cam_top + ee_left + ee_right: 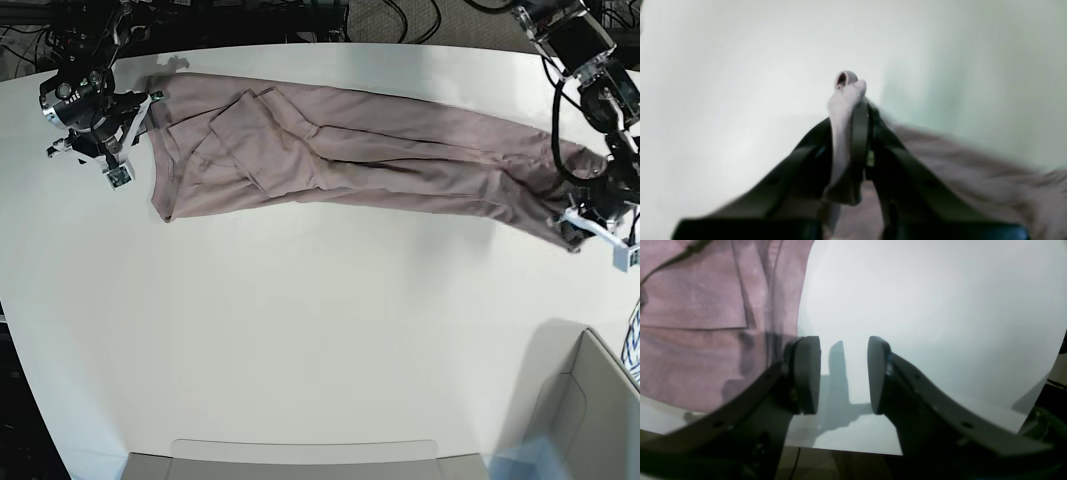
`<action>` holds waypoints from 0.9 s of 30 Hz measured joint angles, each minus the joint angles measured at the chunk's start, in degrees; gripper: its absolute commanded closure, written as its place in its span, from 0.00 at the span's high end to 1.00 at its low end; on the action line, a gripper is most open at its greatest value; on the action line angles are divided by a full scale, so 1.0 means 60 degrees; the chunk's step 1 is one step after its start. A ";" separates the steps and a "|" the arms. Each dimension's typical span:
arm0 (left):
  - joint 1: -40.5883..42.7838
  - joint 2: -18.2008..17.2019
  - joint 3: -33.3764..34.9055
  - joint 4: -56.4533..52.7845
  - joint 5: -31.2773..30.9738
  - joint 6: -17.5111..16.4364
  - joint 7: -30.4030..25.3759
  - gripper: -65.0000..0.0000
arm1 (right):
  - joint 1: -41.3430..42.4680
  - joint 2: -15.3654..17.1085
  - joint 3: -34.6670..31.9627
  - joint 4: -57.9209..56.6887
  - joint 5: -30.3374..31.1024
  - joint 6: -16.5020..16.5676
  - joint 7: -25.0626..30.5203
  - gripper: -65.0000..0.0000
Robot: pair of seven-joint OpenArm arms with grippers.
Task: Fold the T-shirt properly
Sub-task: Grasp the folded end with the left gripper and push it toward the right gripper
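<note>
Item: T-shirt (370, 160), dusty pink-mauve, thin wrinkled fabric. Location: far half of the white table (300, 340), stretched in a long band from the base view's left to its right, sides already turned in, sleeve layers overlapping near the left end.

Left gripper (853, 96): jaws closed tight on a bunched corner of the T-shirt (843, 110); a small curl of cloth pokes out past the tips. In the base view this gripper (578, 228) sits at the shirt's right end, near the picture's edge. The wrist picture is blurred, so the depth of the bite cannot be told.

Right gripper (843, 373): jaws parted with a clear gap, holding nothing, over bare table just beside the shirt's edge (706, 323). In the base view it (118, 140) stands at the shirt's left end, near the neck side.

Also present: grey bin (590, 420) at the near right corner.

Risks, as judged:
- Only one end is held. If the left arm carries its corner across, the free end may drag or skew, spoiling the fold.
- The grip looks like a narrow pinch of thin cloth; a pull could slip it out.
- A one-corner lift would let the turned-in layers slide open.
</note>
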 measured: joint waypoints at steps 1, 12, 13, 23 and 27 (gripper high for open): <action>0.0138 0.0211 0.0102 0.0208 -0.0066 0.0219 -0.0018 0.00 | 0.0004 -0.0004 0.0004 -0.0004 -0.0011 0.0000 -0.0018 0.37; 0.0871 0.1665 0.2259 0.1701 0.0069 0.3126 0.0182 0.00 | -0.0018 0.0007 -0.0004 -0.0004 -0.0025 0.0000 -0.0007 0.37; 0.0863 0.1749 0.2390 0.1730 0.0076 0.3235 0.0149 0.00 | -0.0018 0.0011 0.0000 -0.0004 -0.0025 0.0000 -0.0007 0.37; 0.0874 0.2590 0.3595 0.1497 0.0255 0.3373 0.0124 0.00 | -0.0160 0.0011 0.0000 -0.0004 -0.0025 0.0000 -0.0007 0.37; 0.0874 0.2994 0.4135 0.1501 0.1155 0.3483 0.0113 0.00 | -0.0157 0.0011 0.0000 -0.0004 -0.0025 0.0000 0.0011 0.37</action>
